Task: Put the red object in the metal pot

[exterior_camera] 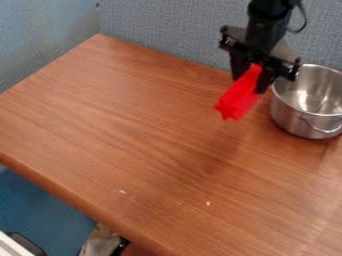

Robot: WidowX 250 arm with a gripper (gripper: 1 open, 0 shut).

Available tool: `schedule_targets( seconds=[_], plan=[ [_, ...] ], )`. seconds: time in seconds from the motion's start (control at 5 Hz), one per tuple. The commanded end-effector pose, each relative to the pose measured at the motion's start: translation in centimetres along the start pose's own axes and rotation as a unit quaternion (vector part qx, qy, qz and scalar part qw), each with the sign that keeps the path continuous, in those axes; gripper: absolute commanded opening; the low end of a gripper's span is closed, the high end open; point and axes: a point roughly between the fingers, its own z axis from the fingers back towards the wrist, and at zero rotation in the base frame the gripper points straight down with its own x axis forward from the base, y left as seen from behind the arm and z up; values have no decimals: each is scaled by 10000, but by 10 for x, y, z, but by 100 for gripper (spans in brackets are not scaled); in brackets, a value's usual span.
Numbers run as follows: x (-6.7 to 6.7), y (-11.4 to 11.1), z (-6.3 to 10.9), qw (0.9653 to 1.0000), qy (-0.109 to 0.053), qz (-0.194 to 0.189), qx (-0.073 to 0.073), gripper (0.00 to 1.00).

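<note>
Red object [239, 95] hangs from the end effector [254, 72], clenched at its upper end between the jaws, so that most of the bar slants down and to the left below the grasp, clear of the counter [120, 130]. Holding it by one end makes sense for this job: the free length can be lowered into an opening while the jaws stay above the rim. The tilt of the bar looks like the result of gripping near its tip, with the weight of the rest pulling it off vertical; I cannot tell how firmly the jaws bite.

Just to the right of the end effector, and a little lower, stands the metal pot [310, 100], upright on the counter near its right edge, mouth open and nothing visible inside. The bar's lower end sits to the left of the pot's wall, apart from it, not over the opening. So the carry is in hand but the drop is not yet lined up: by my reading, the end effector needs to shift right until the bar's low tip is above the mouth, then descend and let go.

One risk is the slanted bar catching the rolled rim or nudging the light pot. Keeping it raised until it is over the opening should avoid that.
</note>
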Motion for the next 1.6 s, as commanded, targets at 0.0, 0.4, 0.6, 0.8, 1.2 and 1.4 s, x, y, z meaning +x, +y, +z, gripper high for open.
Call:
schedule_targets(
  seconds=[0.0, 0.4, 0.6, 0.8, 1.2, 1.4],
  plan=[
    [32, 2, 33, 9994, -330, -47, -58, 0],
    [71, -12, 71, 9896, -845, -1019, -564, 0],
    [81, -19, 71, 9727, -1071, -1812, -977, 0],
    [67, -31, 48, 9692, -916, -2058, -999, 0],
    [57, -61, 14, 9653, -501, -2366, -989, 0],
    [62, -69, 7, 9694, -261, -2272, -889, 0]
  ],
)
